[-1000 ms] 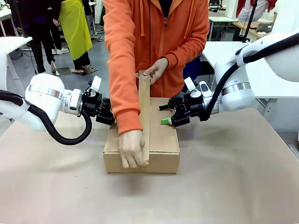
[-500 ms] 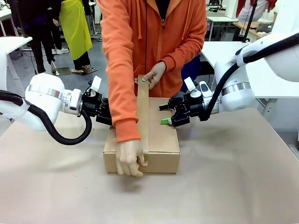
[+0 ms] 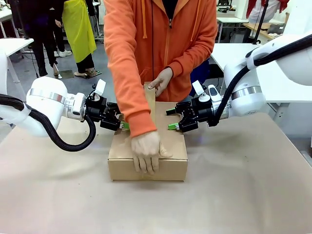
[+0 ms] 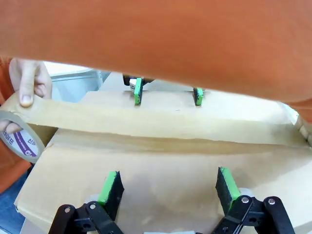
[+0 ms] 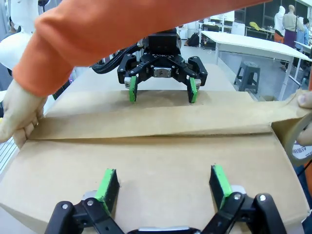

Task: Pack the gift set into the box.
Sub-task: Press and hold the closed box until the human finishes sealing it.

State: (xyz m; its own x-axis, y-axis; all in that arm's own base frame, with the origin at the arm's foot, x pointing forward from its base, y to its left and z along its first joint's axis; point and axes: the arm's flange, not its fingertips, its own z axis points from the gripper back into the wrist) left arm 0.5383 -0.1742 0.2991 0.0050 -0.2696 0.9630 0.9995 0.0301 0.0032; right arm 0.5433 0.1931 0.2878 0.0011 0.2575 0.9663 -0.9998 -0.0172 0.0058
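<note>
The box (image 3: 147,146) sits closed at the middle of the table (image 3: 243,195), between my two arms. My left gripper (image 3: 121,123) rests at the box's left top edge with its green pads (image 4: 109,186) spread wide over the flap. My right gripper (image 3: 171,119) rests at the right top edge, equally spread, pads (image 5: 220,183) apart above the cardboard. Neither gripper holds anything. Both sit where they were half a second ago.

A strip of brown paper tape (image 5: 156,124) runs along the centre seam of the box top. The person's bare hand (image 3: 147,151) now lies flat over the near top edge of the box, pressing the tape end down. Half a second ago that hand was lower, on the front face. The person's other hand (image 3: 161,80) holds the tape roll (image 4: 19,141) above the far edge; it has dropped slightly since the earlier frame, and the raised tape strip now stands shorter.

The gift set is not visible; the box flaps are down.
</note>
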